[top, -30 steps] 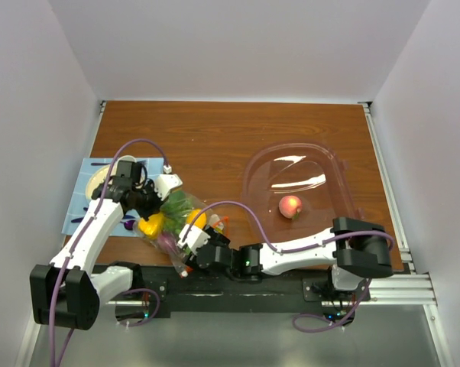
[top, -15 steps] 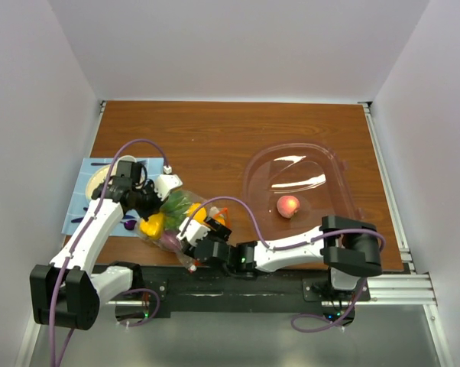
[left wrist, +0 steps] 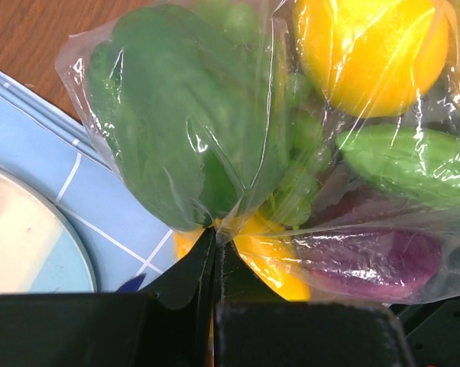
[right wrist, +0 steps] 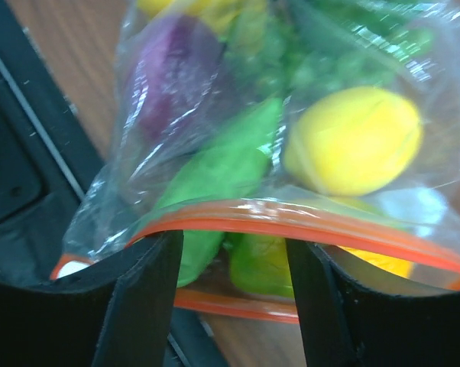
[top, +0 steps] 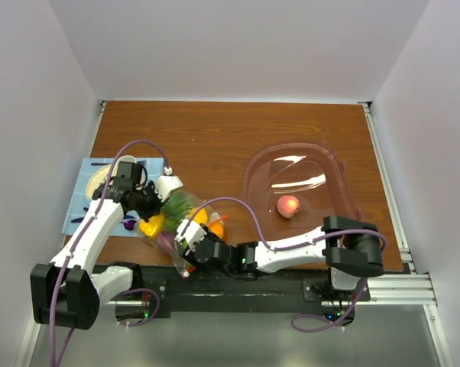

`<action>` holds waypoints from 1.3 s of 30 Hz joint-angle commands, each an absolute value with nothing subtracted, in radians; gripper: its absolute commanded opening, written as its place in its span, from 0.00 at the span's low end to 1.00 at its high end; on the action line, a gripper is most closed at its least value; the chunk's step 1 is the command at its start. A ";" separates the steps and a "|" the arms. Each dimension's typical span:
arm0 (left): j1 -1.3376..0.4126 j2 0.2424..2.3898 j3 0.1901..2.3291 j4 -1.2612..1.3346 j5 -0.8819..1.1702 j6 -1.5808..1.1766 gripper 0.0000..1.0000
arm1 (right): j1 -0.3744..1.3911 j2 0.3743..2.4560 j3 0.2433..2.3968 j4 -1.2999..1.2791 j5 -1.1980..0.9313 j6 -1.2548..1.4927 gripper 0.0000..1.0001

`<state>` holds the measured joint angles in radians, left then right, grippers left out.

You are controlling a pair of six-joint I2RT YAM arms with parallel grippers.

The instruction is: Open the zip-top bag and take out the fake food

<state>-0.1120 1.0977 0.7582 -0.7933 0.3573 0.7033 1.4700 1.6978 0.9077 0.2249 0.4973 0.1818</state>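
Left fingers (left wrist: 186,279) are pinched tight on a fold of the bag (left wrist: 215,115), and the right fingers (right wrist: 142,298) sit apart around its orange zip edge. The bag's at the near-left edge of the counter (top: 215,138), stuffed with fake food (right wrist: 352,141). A blue mat (top: 79,206) with a plate (left wrist: 24,237) crowds its left. A clear tub (top: 338,177) holding a peach (top: 289,205) sits well right. Bare wood runs behind to the far wall.

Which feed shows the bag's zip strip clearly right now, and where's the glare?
Right wrist: soft and blurry, yet the orange zip strip reads clearly. Left wrist: sharp, glare streaks across the zip-top bag. Top external: evenly lit, reflections on the clear tub.
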 commanded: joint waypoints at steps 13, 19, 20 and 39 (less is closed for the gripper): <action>-0.112 1.072 0.749 -0.815 0.385 0.713 0.00 | 1.493 1.866 1.106 0.054 0.560 0.337 0.71; -0.112 1.051 0.750 -0.831 0.367 0.730 0.00 | 1.494 1.959 1.129 -0.017 0.554 0.416 0.73; -0.112 1.051 0.750 -0.833 0.365 0.732 0.00 | 1.494 1.960 1.123 -0.015 0.552 0.423 0.72; -0.112 1.092 0.735 -0.764 0.325 0.707 0.00 | 1.491 1.484 1.005 -0.236 0.566 0.465 0.00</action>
